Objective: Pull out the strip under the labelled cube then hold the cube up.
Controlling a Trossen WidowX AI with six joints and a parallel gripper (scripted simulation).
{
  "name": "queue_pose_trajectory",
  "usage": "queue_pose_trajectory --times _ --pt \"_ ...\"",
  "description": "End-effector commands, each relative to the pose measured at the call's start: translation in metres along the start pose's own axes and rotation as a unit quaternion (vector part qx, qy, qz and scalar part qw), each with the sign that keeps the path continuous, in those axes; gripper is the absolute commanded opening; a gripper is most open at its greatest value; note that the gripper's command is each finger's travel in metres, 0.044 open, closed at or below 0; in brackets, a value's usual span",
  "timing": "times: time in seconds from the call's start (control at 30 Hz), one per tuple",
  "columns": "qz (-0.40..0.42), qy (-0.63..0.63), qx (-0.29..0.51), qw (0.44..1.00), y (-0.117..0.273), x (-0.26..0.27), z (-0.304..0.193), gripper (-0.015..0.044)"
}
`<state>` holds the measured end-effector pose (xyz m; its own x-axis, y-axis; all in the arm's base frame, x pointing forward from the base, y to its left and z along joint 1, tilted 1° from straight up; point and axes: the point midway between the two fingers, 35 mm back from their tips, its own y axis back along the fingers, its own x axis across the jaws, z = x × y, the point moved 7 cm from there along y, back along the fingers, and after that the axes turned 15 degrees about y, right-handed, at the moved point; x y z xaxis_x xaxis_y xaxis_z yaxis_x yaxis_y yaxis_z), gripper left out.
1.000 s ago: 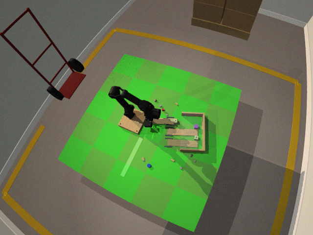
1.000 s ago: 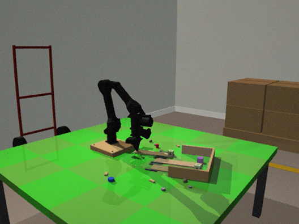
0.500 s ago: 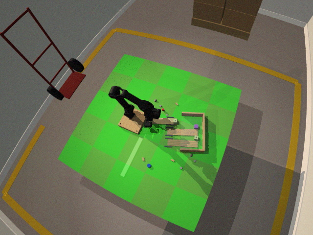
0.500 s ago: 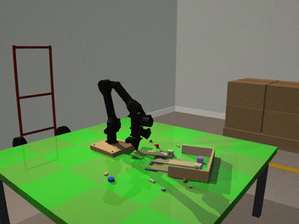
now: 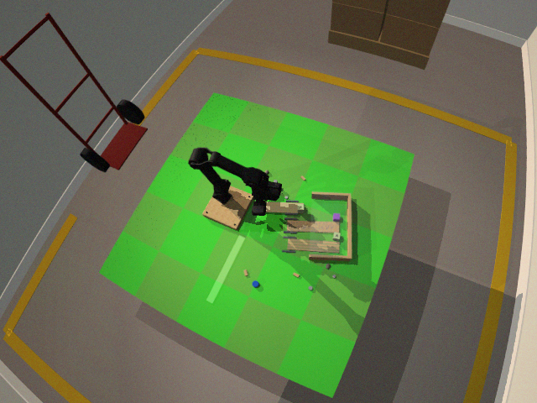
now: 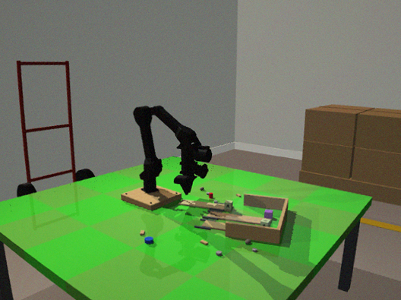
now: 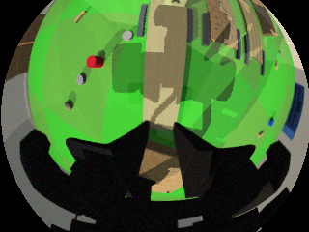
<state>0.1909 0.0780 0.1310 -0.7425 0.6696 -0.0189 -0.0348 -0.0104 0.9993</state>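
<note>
One claw [image 5: 259, 212] [image 6: 186, 191] [image 7: 161, 124]: partly open, nothing gripped, poised above the near end of a wooden strip [image 5: 282, 208] [image 6: 203, 205] [image 7: 165, 58], presumably just released or about to be regripped. One pale cube [image 5: 299, 206] [image 6: 228, 204] [image 7: 175, 2], dark mark on top: ahead of claw, at that strip's far end, likely the task's cube. Second pale cube [image 5: 336, 236] [image 6: 265, 222], also marked: farther ahead, within a wooden frame [image 5: 349, 225] [image 6: 254, 233], likely a decoy. Purple cube [image 5: 336, 217] [image 6: 268, 214]: same frame, no visible label. Dark rails [image 5: 291, 201] [image 7: 142, 20]: flanking the strip, probably to guide a straight pull. Marks: too small or cropped to read. Brands: none legible.
</note>
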Motion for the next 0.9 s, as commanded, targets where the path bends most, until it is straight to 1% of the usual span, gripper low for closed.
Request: queue_pose_trajectory --times 0.0,0.27,0.87 --pt "-0.002 0.008 0.0 1.0 0.002 -0.004 0.015 0.0236" --pt "-0.002 0.008 -0.002 1.0 0.006 -0.012 0.042 0.044" --pt "-0.003 0.008 -0.004 1.0 0.016 -0.033 0.108 0.044"
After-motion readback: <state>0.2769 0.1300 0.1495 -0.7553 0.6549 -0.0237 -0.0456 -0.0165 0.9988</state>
